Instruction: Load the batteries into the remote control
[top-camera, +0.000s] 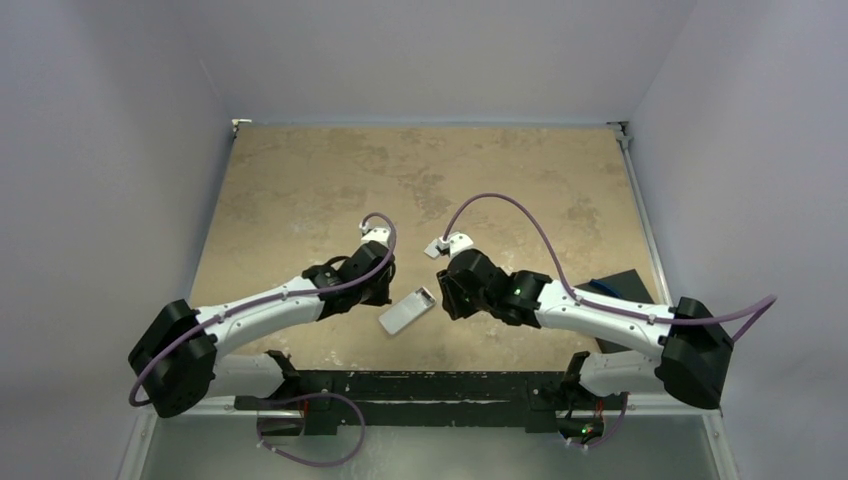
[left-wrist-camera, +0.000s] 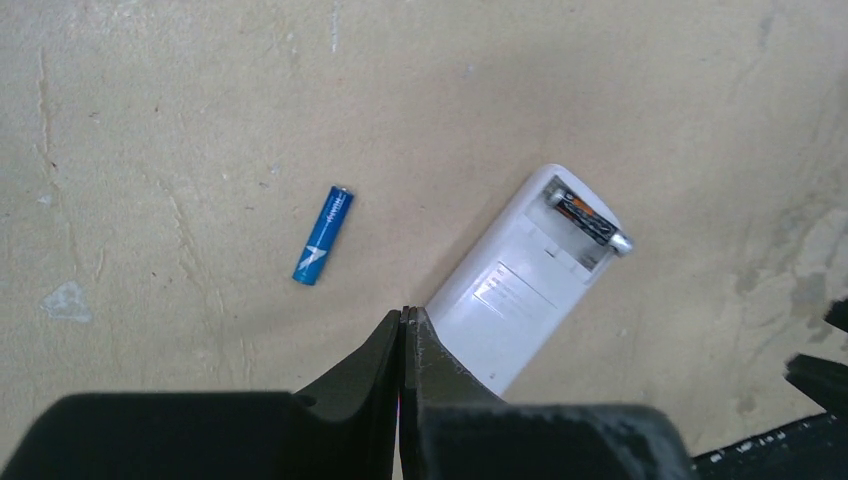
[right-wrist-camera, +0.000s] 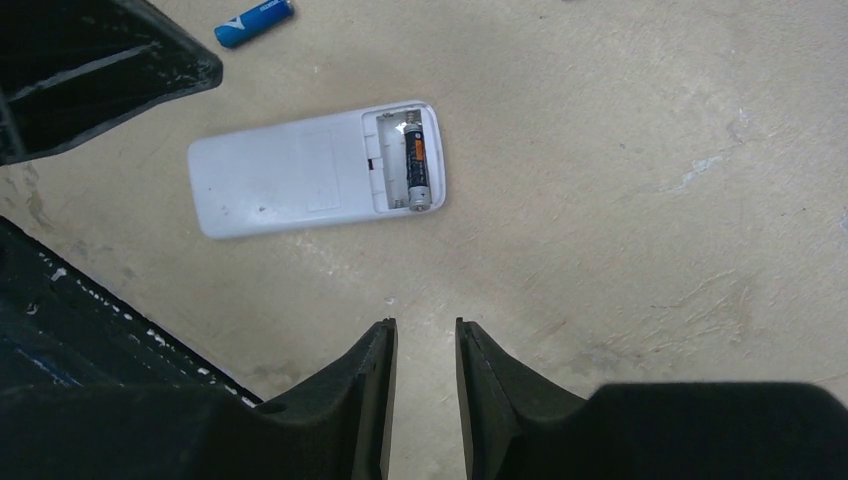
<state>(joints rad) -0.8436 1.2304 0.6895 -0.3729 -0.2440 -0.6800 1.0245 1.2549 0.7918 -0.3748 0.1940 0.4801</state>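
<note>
1. Overhead, both arms reach in over the mottled tan tabletop (top-camera: 300, 190). The small white rectangular remote control (top-camera: 407, 311) lies flat between the two wrists, toward the arms' edge of the table.
2. Remote: plain back up, with the battery bay (right-wrist-camera: 392, 160) at one end open. A slim dark battery with an orange label (right-wrist-camera: 416, 160) lies in the bay, in the slot nearest that end of the handset. One metal tip shows at the bay's edge in the left wrist view. Fully seated or not: cannot tell.
3. A slim blue battery (left-wrist-camera: 323, 235) lies loose on the tabletop, on its side. It is near the remote's long edge but apart from it, touching nothing.
4. The left gripper (left-wrist-camera: 403, 318): black fingers pressed together tip to tip, nothing between them. The tips hang just beside the remote's closed end. Contact with it: cannot tell.
5. The right gripper (right-wrist-camera: 421, 335): fingers parted by a narrow gap, bare tabletop seen through it, nothing held. It sits off the remote's other long side, level with the bay end, apart from the handset.
6. The right wrist view also catches the left gripper's black body at upper left, close to the blue battery.
7. A flat black rectangular object (top-camera: 625, 288) with a blue edge lies at the table's right side, partly under the right arm.
</note>
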